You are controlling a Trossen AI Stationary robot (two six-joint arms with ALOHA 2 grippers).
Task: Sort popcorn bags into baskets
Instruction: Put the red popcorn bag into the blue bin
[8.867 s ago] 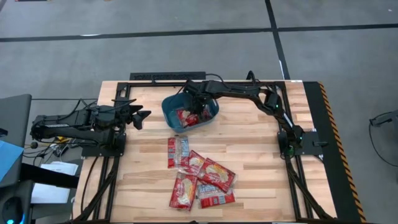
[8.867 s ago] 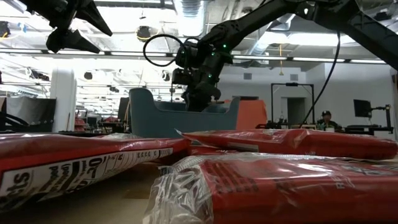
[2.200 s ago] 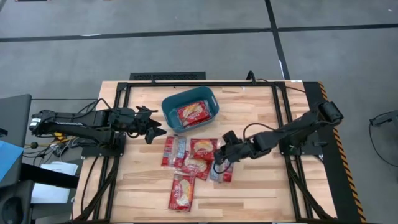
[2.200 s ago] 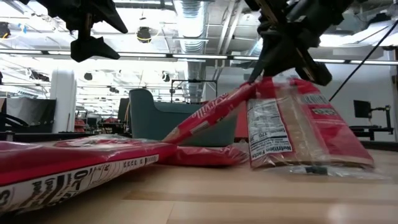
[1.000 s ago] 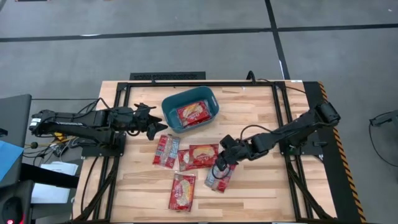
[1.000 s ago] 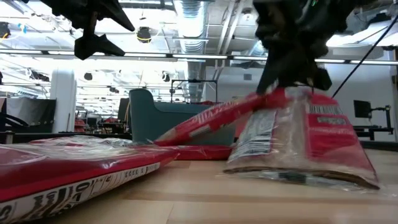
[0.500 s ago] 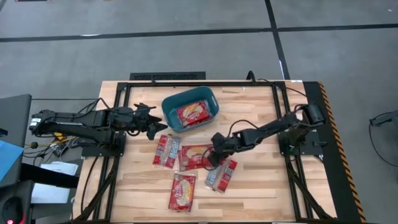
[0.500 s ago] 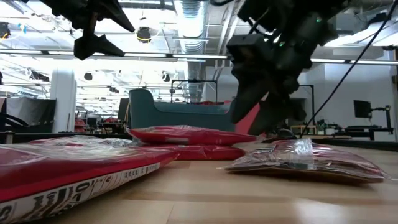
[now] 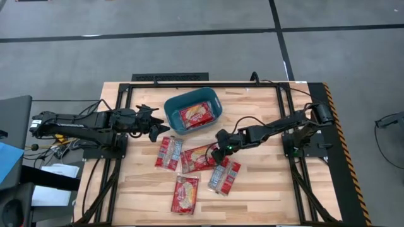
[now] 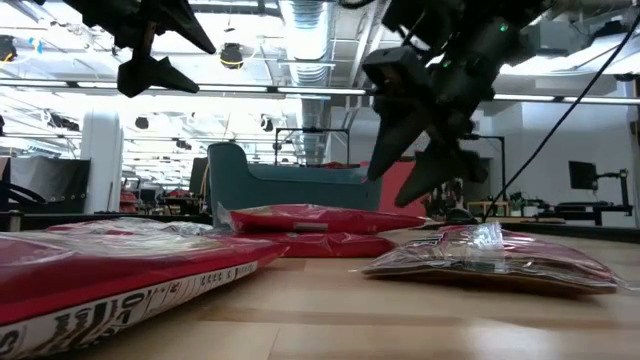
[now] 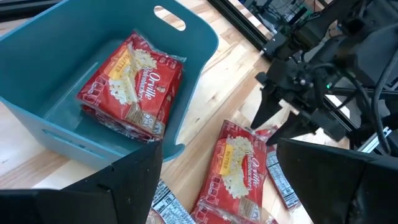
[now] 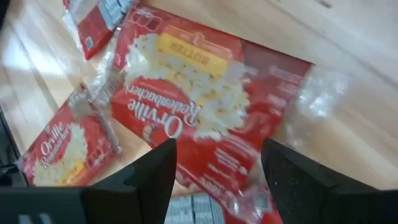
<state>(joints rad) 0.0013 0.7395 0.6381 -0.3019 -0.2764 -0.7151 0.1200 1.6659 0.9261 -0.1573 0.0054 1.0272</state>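
Four popcorn bags (image 9: 200, 157) lie loose on the table (image 9: 265, 189) and at least one sits in the teal basket (image 9: 174, 108), so sorting looks partway done. The right gripper (image 9: 221, 150) hovers wide-jawed and empty over the middle bag, ready to descend and pinch its edge. The left gripper (image 9: 158, 127) waits open beside the basket, whose stacked contents can't be counted.

Glossy, crinkled foil popcorn bags (image 9: 197, 157) lie on pale, smooth wooden table (image 9: 259, 183) beside matt plastic basket (image 9: 173, 108).

Right tool (image 9: 219, 151) open, low, mid-table — left tool (image 9: 158, 128) open, aloft.
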